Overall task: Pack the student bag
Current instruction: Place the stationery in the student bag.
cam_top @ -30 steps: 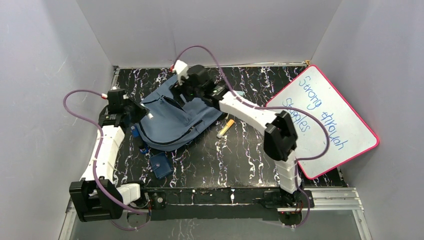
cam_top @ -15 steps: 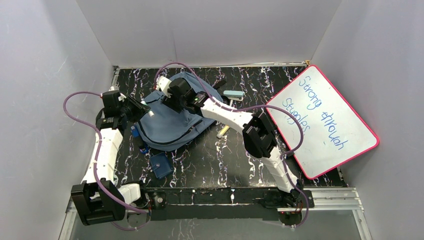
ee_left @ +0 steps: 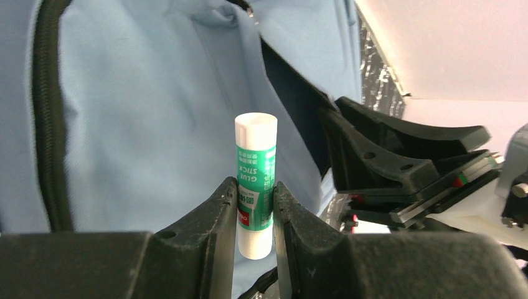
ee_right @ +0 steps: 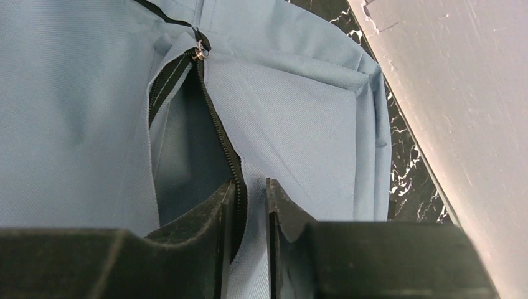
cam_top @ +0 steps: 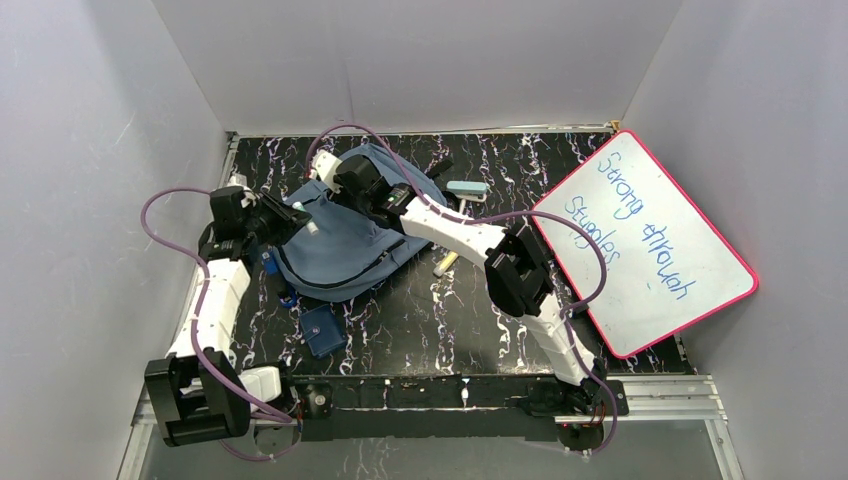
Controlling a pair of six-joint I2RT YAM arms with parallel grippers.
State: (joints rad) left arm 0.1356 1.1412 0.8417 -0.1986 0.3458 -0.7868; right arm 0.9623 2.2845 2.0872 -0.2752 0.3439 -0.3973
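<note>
Left end effector (ee_left: 255,187) clamps glue stick (ee_left: 255,149) | right end effector (ee_right: 249,187) pinches student bag (ee_right: 299,93) zip-edge | pocket inside unseen

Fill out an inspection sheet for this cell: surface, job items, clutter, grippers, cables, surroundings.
Surface: black marbled table, bare toward the near right.
Job's things: bag lies flat at the left, its pocket zipper open; glue stick held tilted well over above it.
Clutter: pouch near the bag's near edge; what looks like a marker to the bag's right; light-blue item further back.
Grippers: left gripper shut on the glue stick; right gripper closed on the bag's zipper edge.
Cables: purple cables loop off both arms; the right one crosses above the bag.
Surroundings: grey walls; whiteboard at the right.
</note>
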